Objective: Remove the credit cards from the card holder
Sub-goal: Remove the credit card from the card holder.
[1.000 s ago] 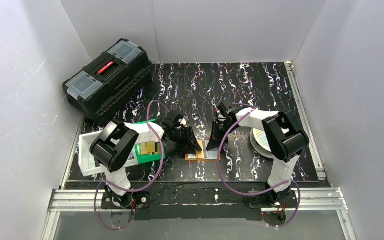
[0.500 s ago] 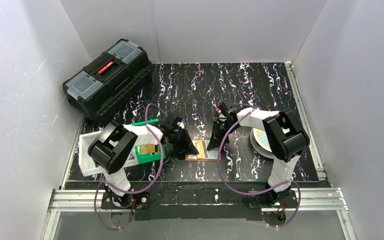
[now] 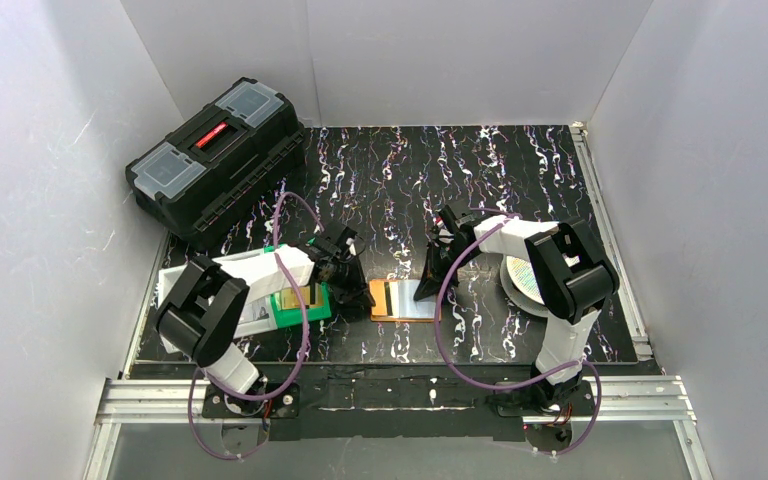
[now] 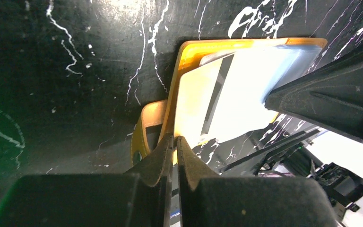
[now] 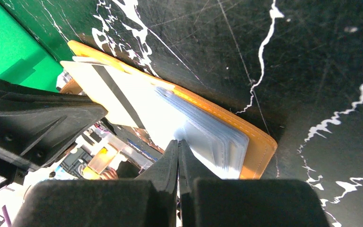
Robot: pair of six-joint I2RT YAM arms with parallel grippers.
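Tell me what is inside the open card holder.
In the card holder, a pale credit card with a dark stripe shows, one end tucked among clear sleeves. Whether more cards sit in those sleeves is hidden by glare and layering.

The left gripper (image 4: 176, 142) has closed its jaws on a striped card (image 4: 194, 101) and pulled back leftward.

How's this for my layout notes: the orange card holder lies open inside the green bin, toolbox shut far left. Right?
No. The top external view shows the card holder lying open on the table, right of the green bin, not inside it. The toolbox is shut, far left.
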